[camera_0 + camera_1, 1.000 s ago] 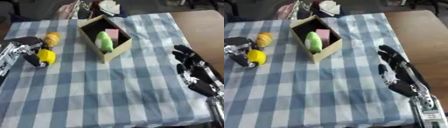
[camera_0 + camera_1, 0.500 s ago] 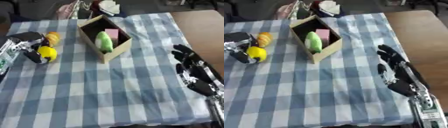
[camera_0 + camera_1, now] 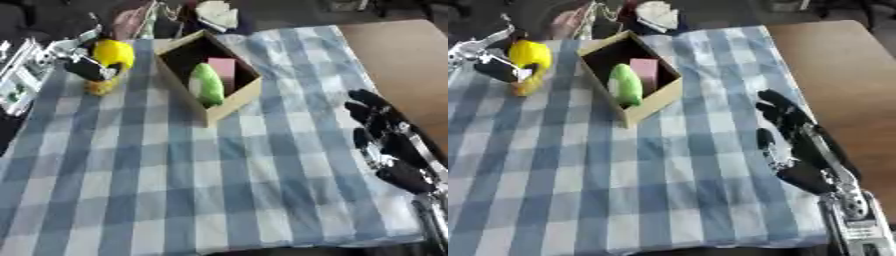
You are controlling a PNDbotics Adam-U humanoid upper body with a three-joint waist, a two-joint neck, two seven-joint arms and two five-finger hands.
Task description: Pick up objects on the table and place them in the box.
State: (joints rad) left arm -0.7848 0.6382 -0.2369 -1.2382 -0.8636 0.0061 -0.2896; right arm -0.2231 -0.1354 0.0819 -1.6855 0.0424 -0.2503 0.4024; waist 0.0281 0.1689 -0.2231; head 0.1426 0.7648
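Lemon held up at the far left, beside the box.

At the far left the left hand (image 3: pixel 83 67) had its fingers curled round a yellow lemon (image 3: pixel 114 53), held just left of the box (image 3: pixel 229 106), with an orange-yellow object (image 3: pixel 525 85) lying on the blue checked tablecloth (image 3: pixel 192 180) just below it. Right of that, the open cardboard box stood on the cloth, holding a green object (image 3: pixel 207 85) and a pink one (image 3: pixel 222 68). At the near right the right hand (image 3: pixel 798 145) rested with fingers straight and released, grasping nothing.
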